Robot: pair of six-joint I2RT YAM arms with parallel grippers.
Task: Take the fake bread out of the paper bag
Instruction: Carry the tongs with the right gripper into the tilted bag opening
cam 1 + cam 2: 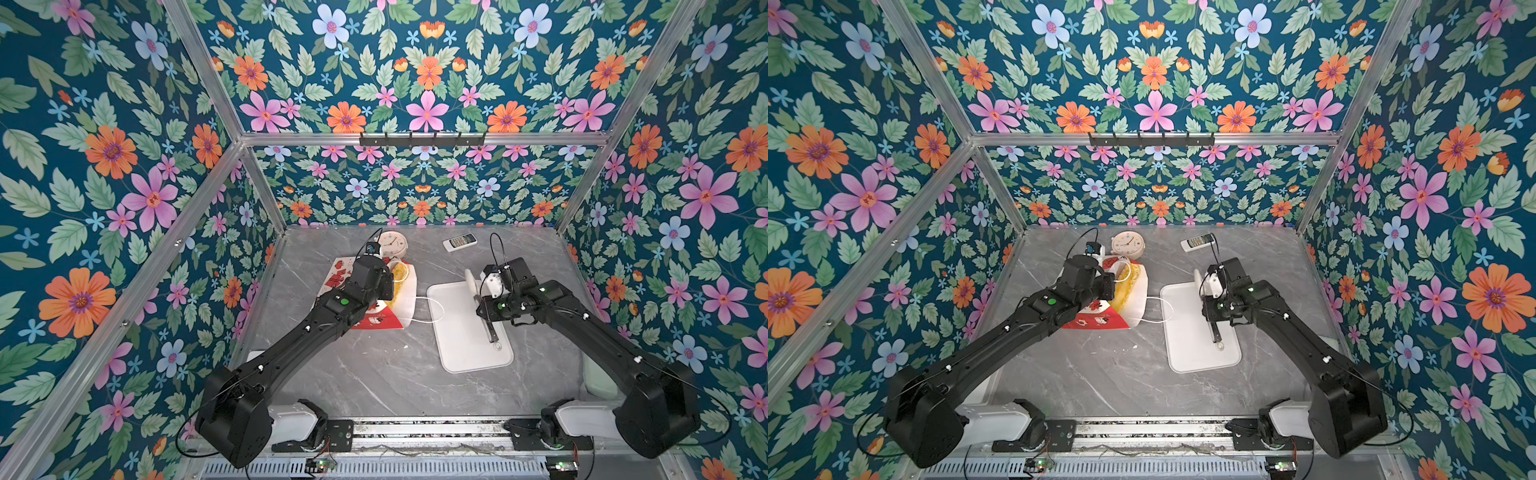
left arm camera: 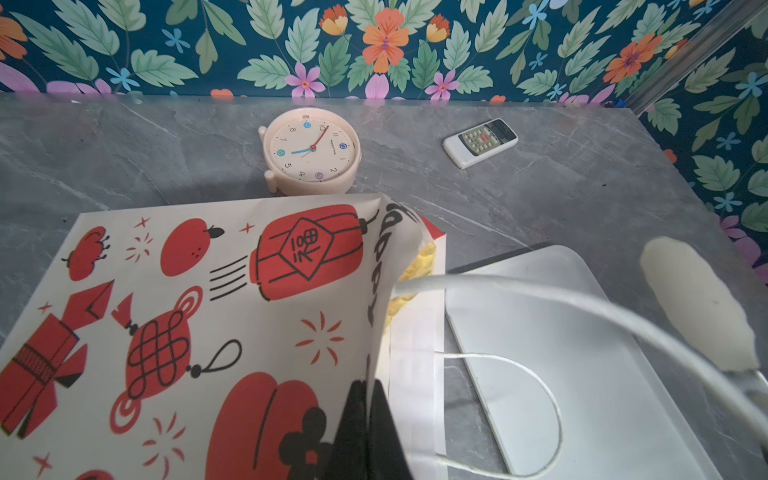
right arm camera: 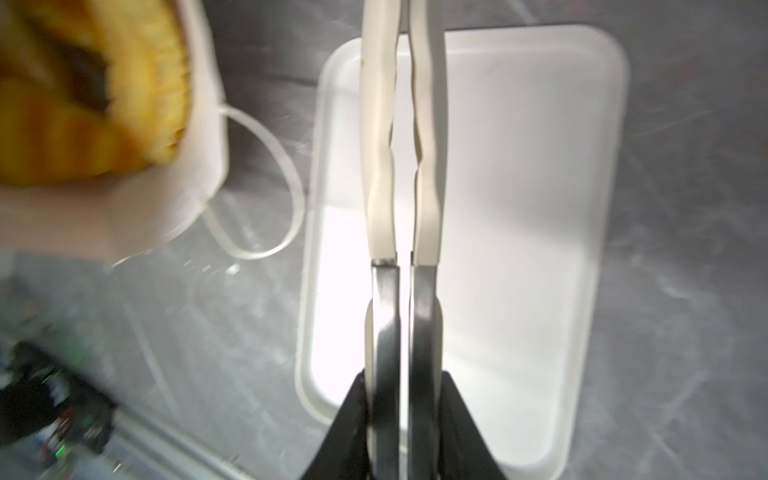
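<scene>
The paper bag (image 1: 374,320) (image 1: 1096,318) lies on the table with its mouth toward the white tray. My left gripper (image 2: 368,386) is shut on the upper edge of the bag (image 2: 232,291), holding the mouth apart. Yellow fake bread (image 1: 400,274) (image 1: 1121,286) (image 2: 419,266) (image 3: 83,104) shows inside the mouth. My right gripper (image 3: 392,399) (image 1: 484,307) is shut on a pair of white-tipped metal tongs (image 3: 378,166) (image 1: 471,282) above the tray. The tong tips stand almost together with nothing between them, apart from the bag.
The white tray (image 1: 457,349) (image 1: 1187,349) (image 3: 519,208) (image 2: 561,374) lies right of the bag. A cord handle (image 1: 432,309) loops from the bag toward it. A round clock (image 1: 392,243) (image 2: 313,151) and a remote (image 1: 459,242) (image 2: 480,142) lie near the back wall.
</scene>
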